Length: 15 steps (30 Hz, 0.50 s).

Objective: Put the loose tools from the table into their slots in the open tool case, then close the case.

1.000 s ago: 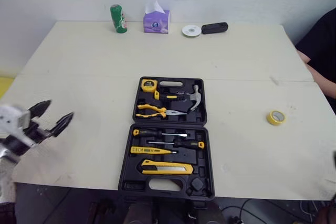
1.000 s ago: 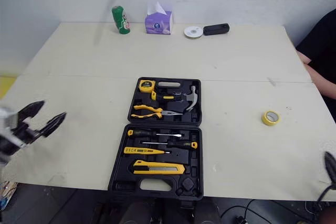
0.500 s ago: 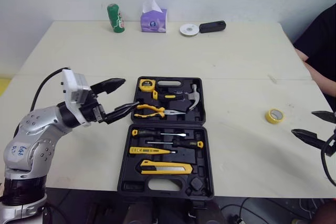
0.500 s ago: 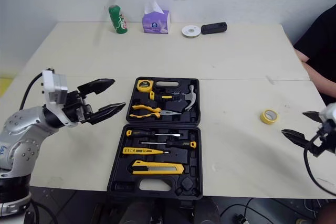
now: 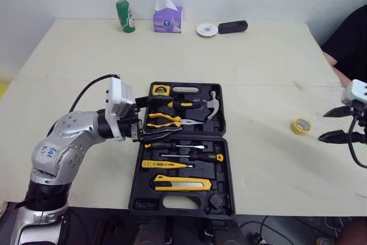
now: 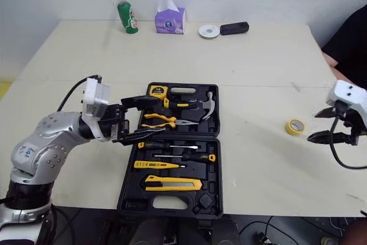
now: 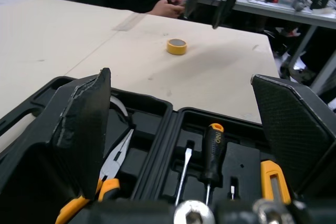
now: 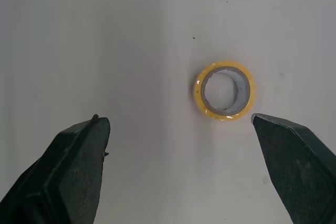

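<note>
Black plastic forms the open tool case (image 5: 143, 203), which lies flat near the front edge of the pale table (image 5: 86, 55), both halves facing up. The left arm bends at the elbow and reaches in from the robot's left, its forearm roughly level above the tabletop. The left claw (image 5: 157, 117) hangs over the case's left rim, where the two halves meet. Its fingers (image 7: 84, 114) are spread wide and hold nothing. In the left wrist view the pliers (image 7: 113, 174) and two screwdrivers (image 7: 210, 153) sit in their slots between the fingers. I cannot tell whether a fingertip touches the case.

A hammer (image 5: 212, 104) and a tape measure (image 5: 162, 90) fill the far half. The screwdrivers, a yellow tester pen (image 5: 163, 164) and a utility knife (image 5: 180, 183) fill the near half.

The right arm comes in over the table's right edge. The right claw (image 5: 322, 125) points toward the case, its fingers wide apart and empty. A yellow roll of tape (image 5: 301, 126) lies flat on the table just beside the fingertips, not touching them. In the right wrist view the roll sits closer to one finger (image 8: 296, 153) than the other.

Open tabletop separates the roll from the case's right wall. A green can (image 5: 125, 16) and a tissue box (image 5: 167, 20) stand at the far edge, well apart from both claws. A person's dark sleeve (image 5: 350, 38) shows past the right edge.
</note>
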Available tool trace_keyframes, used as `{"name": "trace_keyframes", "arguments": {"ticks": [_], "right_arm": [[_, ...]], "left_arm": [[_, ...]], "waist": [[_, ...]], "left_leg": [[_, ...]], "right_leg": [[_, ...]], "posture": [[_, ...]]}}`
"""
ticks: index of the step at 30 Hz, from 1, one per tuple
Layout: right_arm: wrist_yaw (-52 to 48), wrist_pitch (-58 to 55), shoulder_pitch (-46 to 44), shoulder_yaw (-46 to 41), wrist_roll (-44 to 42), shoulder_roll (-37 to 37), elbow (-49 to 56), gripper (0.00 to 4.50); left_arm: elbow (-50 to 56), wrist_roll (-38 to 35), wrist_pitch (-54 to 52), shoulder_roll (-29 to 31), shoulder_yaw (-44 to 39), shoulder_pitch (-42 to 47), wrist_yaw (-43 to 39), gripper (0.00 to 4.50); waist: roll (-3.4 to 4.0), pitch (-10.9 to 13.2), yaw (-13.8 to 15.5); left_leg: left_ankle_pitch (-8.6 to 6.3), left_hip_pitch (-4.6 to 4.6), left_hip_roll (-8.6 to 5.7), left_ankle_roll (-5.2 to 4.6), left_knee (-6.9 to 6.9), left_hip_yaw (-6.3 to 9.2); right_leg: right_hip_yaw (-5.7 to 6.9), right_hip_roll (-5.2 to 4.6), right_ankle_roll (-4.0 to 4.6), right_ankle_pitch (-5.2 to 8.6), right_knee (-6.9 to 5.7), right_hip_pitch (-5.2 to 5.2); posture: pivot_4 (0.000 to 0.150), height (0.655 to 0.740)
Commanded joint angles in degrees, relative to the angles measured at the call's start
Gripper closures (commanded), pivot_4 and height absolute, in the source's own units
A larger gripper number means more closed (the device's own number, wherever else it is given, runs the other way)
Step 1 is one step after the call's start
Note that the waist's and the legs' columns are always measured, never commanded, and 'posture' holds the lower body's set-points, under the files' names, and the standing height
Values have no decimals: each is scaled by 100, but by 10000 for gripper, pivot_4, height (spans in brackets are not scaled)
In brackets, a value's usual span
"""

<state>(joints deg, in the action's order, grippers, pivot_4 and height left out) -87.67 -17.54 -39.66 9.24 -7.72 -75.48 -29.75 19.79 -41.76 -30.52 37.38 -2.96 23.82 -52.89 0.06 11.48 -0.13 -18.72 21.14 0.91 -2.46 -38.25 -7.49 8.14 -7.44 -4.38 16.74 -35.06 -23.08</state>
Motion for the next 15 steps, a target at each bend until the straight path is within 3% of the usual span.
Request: {"name": "trace_keyframes", "arguments": {"ticks": [1, 7, 15], "right_arm": [[-470, 250, -555, 411, 568, 107, -435, 0], [-483, 305, -1361, 1058, 642, 402, -974, 0], [-483, 528, -1743, 1603, 595, 494, -1383, 0]], "left_arm": [[172, 32, 82, -71, 70, 43, -74, 223], [234, 178, 173, -211, 183, -16, -20, 223], [50, 441, 377, -379, 188, 113, 30, 223]], "waist": [[0, 0, 2], [0, 0, 3], [0, 0, 7]], "left_leg": [[0, 1, 0, 1, 0, 0], [2, 11, 0, 0, -2, -4], [5, 22, -3, -4, -11, -8]], "right_leg": [[0, 0, 0, 0, -3, -2], [-2, 0, 0, 0, -10, -17], [-3, -2, -1, -1, -19, -26]], "posture": [[1500, 7400], [1500, 7400], [1500, 7400]]}}
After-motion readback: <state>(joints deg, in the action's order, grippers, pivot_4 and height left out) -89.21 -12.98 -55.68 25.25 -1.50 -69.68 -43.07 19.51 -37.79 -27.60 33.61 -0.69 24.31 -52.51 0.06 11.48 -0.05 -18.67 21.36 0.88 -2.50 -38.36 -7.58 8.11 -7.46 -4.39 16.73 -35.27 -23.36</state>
